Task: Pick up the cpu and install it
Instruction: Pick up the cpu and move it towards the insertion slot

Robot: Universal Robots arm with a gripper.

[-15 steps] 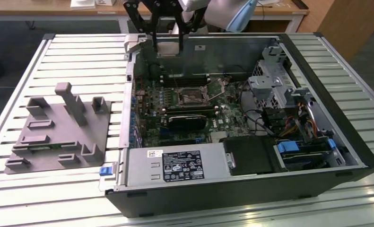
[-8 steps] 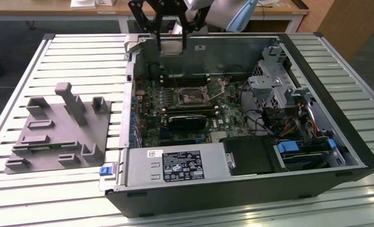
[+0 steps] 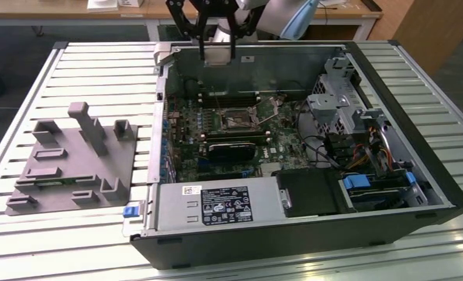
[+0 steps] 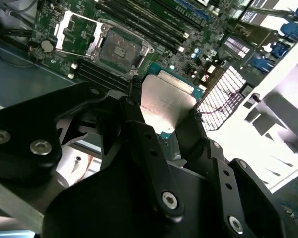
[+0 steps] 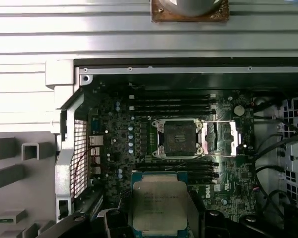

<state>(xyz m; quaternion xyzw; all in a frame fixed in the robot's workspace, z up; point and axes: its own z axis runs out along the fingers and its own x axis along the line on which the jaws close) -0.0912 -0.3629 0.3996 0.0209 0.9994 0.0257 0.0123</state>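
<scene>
No wording can be read with certainty. In the first wrist view, several faint lines of print are borne on the metal top of the cpu (image 5: pixel 159 198), too fine to be made out. A short white marking (image 5: pixel 204 190) is printed on the green board (image 5: pixel 109 148) just beside it. In the exterior view, a dark label (image 3: pixel 225 206) crowded with small white print and symbols is fixed on the power supply (image 3: pixel 177 209), along the computer case (image 3: pixel 294 240) edge nearest the camera. A small white sticker (image 3: pixel 192 189) is set at the label's corner.

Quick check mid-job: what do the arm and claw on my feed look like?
The matte black claw has angular linked fingers fastened with silver round-headed bolts. In the exterior view, the arm above it is a silver-grey tube with a pale blue joint cap.
</scene>
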